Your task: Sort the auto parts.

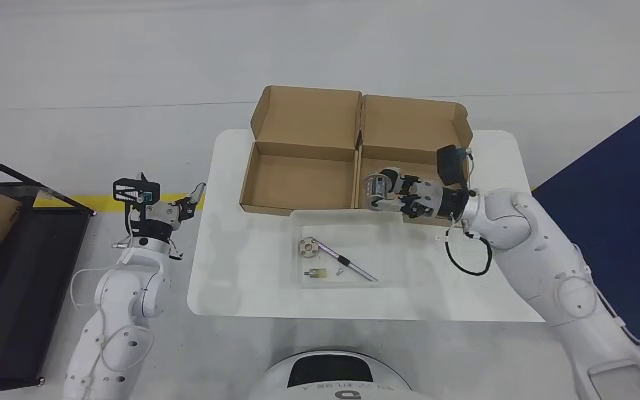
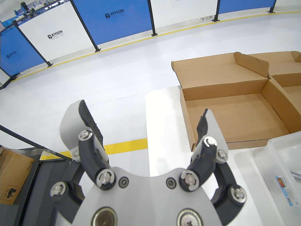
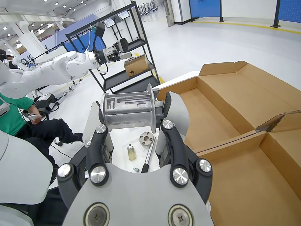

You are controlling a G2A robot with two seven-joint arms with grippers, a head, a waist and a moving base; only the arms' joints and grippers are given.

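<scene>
metal spool clamped in right gripper, axis finger-to-finger

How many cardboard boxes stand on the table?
2, side by side at the table's far edge: the left box and the right box, near the right gripper holding a metal spool.

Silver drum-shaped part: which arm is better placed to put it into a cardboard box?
The right, I'd say. Its end effector is shut on the silver part, right at the edge of one cardboard box. The left end effector is open and empty, out beyond the table edge.
</scene>
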